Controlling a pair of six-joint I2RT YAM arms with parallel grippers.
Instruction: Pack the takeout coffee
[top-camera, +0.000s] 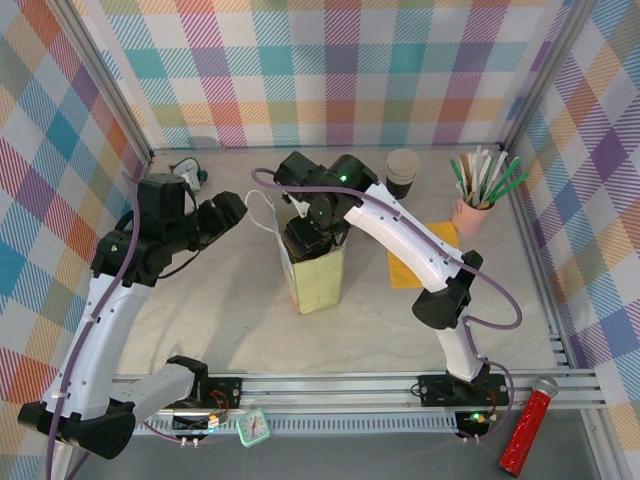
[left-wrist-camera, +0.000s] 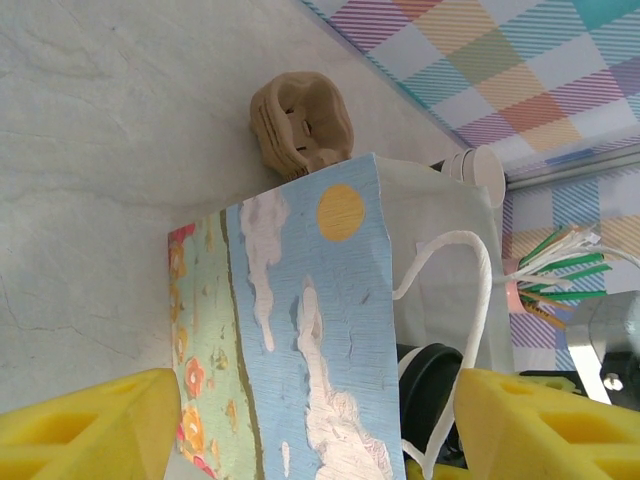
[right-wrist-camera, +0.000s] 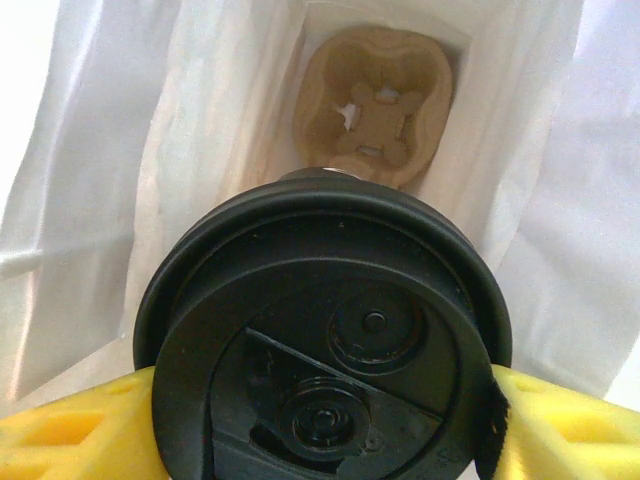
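The right jaws grip the takeout coffee (right-wrist-camera: 325, 340) by its lid, in the mouth of the paper bag (top-camera: 318, 278), above a pulp carrier (right-wrist-camera: 372, 105). The left jaws stand open beside the bag.

Top external: high, rear, looking down onto bench (top-camera: 200, 320). Left wrist: close beside paper bag (left-wrist-camera: 300, 330). Right wrist: down inside it.

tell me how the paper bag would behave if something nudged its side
Probably tips easily: the paper bag stands tall on a narrow base. Its thin walls look floppy, so a push would likely dent them. The pulp carrier inside likely adds little weight.
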